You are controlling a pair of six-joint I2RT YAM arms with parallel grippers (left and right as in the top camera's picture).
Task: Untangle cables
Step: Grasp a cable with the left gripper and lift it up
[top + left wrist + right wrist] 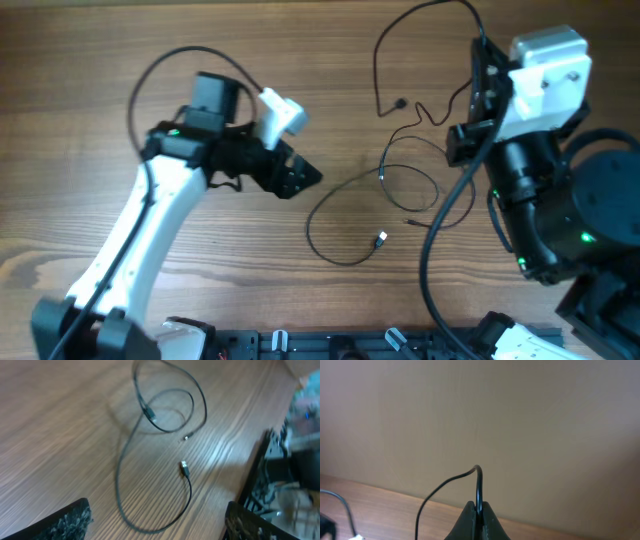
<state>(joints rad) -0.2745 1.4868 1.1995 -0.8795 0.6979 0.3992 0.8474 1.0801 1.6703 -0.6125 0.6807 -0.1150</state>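
Thin black cables lie in loose loops on the wooden table. One loop (308,228) ends in a small plug (381,238); it also shows in the left wrist view (119,480) with its plug (185,468). My left gripper (300,178) is open and empty, just left of these loops, with its fingers (159,512) spread well above the table. My right gripper (483,48) is raised and shut (479,510) on another cable (478,477). That cable arcs up and left (378,60) to a plug end (400,103).
A black rack (300,345) runs along the table's front edge and shows at the right of the left wrist view (260,485). Thick black arm wires (150,75) loop by the left arm and hang by the right arm (435,250).
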